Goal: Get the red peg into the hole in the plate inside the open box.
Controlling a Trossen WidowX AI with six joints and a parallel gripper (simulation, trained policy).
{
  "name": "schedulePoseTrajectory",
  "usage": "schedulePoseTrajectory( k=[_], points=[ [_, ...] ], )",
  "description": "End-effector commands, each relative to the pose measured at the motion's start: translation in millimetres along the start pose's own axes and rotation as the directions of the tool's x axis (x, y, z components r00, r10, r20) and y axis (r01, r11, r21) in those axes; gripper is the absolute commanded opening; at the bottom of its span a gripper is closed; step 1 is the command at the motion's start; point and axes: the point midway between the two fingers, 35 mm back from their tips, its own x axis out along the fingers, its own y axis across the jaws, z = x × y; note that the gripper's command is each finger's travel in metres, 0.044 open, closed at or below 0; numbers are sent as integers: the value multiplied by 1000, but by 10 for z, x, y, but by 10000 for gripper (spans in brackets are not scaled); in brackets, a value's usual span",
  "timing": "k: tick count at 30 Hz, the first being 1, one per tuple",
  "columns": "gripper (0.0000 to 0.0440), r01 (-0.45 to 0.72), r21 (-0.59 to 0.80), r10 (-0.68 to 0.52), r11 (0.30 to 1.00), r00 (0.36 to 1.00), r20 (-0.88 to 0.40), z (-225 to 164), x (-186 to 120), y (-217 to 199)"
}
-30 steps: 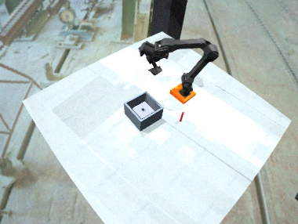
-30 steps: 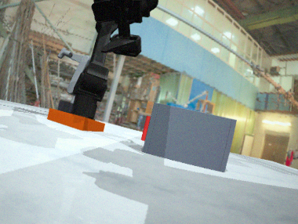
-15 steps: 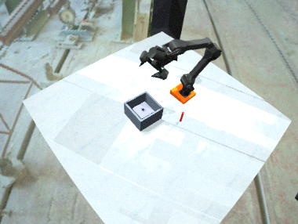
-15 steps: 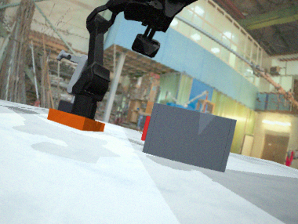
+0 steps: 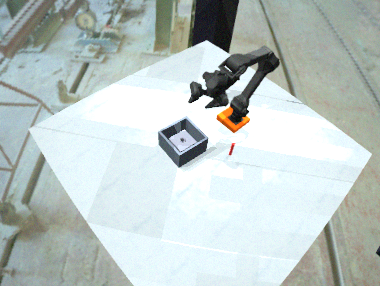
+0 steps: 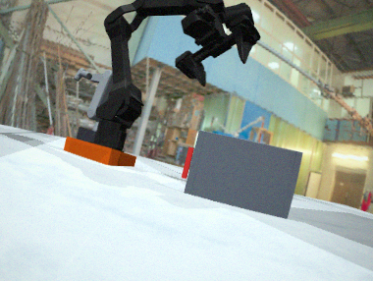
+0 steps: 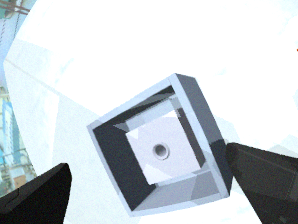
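The red peg (image 5: 232,149) (image 6: 186,163) stands upright on the table, outside the box on the arm base's side. In the exterior view it shows just left of the box. The open dark grey box (image 5: 193,153) (image 6: 242,174) (image 7: 207,112) stands on the table. Its pale bottom plate (image 5: 189,144) (image 7: 142,142) has a round, empty hole (image 5: 182,140) (image 7: 160,150). My gripper (image 5: 198,104) (image 6: 224,74) (image 7: 149,163) is open with nothing between the fingers. It hangs high above the table, well above box height. The wrist view shows the box between and beyond the fingertips.
The arm's orange base (image 5: 226,120) (image 6: 88,150) is fixed on the white table (image 5: 135,200) (image 6: 98,221), close to the peg and box. The box walls stand up around the plate. A dark post (image 5: 215,22) rises behind the table's far corner.
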Motion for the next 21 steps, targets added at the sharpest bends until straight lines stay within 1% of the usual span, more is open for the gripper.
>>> schedulePoseTrajectory(
  k=[1,6,10,16,21],
  points=[
    [440,11,-113,-17,994,999,-52,-177,-88,-90],
    [440,44,-271,-73,962,992,-99,-410,-134,-287],
    [440,70,-393,-128,917,984,-122,-579,-148,-473],
    [440,114,-562,-222,819,967,-126,-807,-91,-816],
    [440,135,-672,-286,728,951,-119,-972,17,-1110]
  ],
)
